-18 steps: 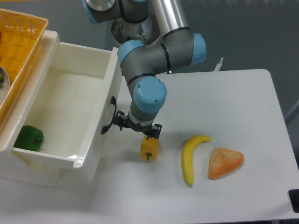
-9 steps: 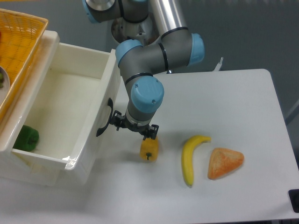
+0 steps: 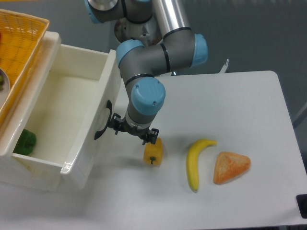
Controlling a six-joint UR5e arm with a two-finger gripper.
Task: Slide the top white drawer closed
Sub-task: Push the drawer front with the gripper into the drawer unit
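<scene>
**Drawer part-way home, gripper at its front**

Plainly, the drawer (image 3: 62, 110) sat at the left of the scene, open, its white box standing well out from the cabinet (image 3: 29, 178) and its front panel turned toward the table's middle. The black handle (image 3: 101, 120) arched off that panel. Inside, at the near left corner, lay a green pepper (image 3: 25, 142), partly hidden by the wall.

The arm (image 3: 158, 50) reached down from the far side, its wrist hanging over the table just right of the panel. The gripper (image 3: 132, 134) was beside the handle, apparently touching the drawer front; that placing suited a sideways push to the left, since the panel gave a broad flat face to bear on. The jaws stood wide apart: I could see them below the wrist.

On the table (image 3: 240, 110), a yellow pepper (image 3: 153, 153) stood just near and right of the gripper, close enough to be clipped if the wrist swung back. A banana (image 3: 195, 160) and an orange wedge (image 3: 230, 166) lay further right, well clear of the drawer's path. The orange basket (image 3: 19, 52) rested on the cabinet top at far left, above the drawer's track.

A good length of the box was exposed, so most of the closing travel seemed to remain.
</scene>
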